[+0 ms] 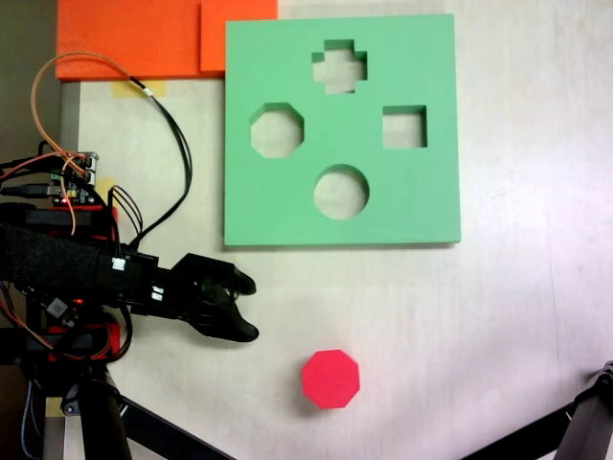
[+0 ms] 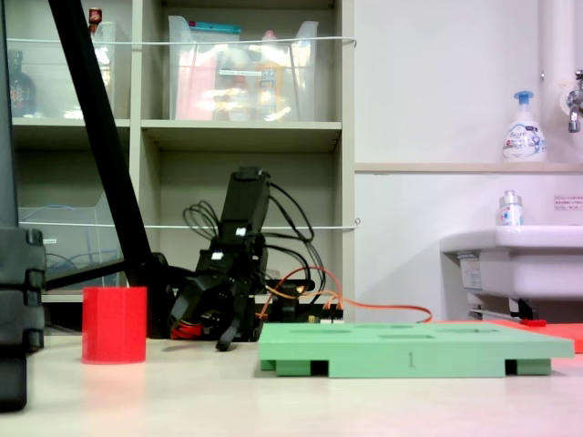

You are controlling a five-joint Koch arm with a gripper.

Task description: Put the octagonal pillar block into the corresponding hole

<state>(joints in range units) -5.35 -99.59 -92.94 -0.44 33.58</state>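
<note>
Still pre-grasp: end effector [image 1: 251, 307] spread, empty, well apart from octagonal pillar block [image 1: 330, 379]. Next: reach over block, pinch it, carry to octagonal hole [image 1: 277, 131].

Arm [image 1: 86, 268] was black plastic, blocky links; pincer [image 1: 244, 307] black, rounded tips. Red base parts, small circuit board, orange and black cables [image 1: 172, 134] looping off rear.
</note>
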